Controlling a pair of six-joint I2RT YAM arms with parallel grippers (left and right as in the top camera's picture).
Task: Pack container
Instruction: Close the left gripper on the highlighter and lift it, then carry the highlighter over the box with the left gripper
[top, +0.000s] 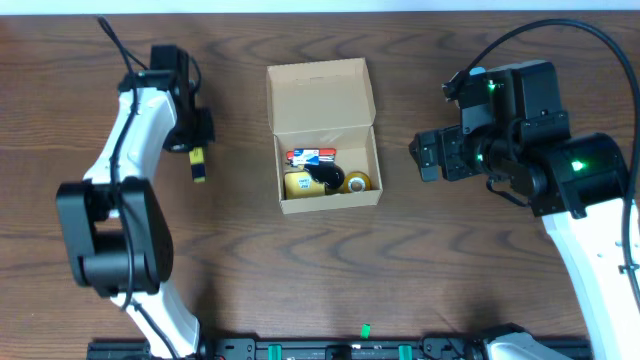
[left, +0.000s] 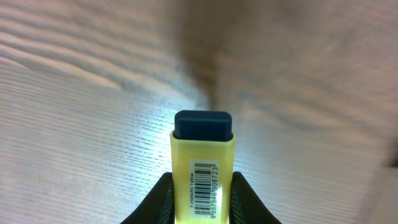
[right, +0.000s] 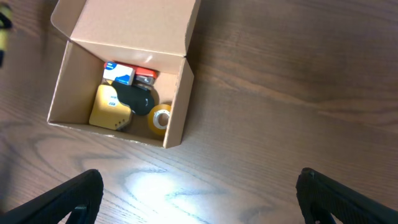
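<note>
We see container (top: 330, 206) mid-worktop, lid (top: 320, 95) open toward far edge, small items (top: 328, 178) inside. Our left gripper (left: 203, 202) clamps yellow highlighter (left: 203, 155), dark cap outward, between container and left edge. Right gripper (right: 199, 199) spread wide, empty, toward right edge.

The yellow highlighter (left: 203, 168) ran off the bottom edge of the left wrist view, lower end lost, and the left gripper (left: 203, 202) showed only as two dark stubs beside it. The table (left: 74, 124) behind was partly blurred. Right wrist view: the right gripper (right: 199, 199) was clipped at both lower corners. Inside the container (right: 124, 31) a black item (right: 138, 98) overlapped its neighbours (what it was, no telling), and the print on the red-and-blue pack (right: 127, 73) was too small to read.
</note>
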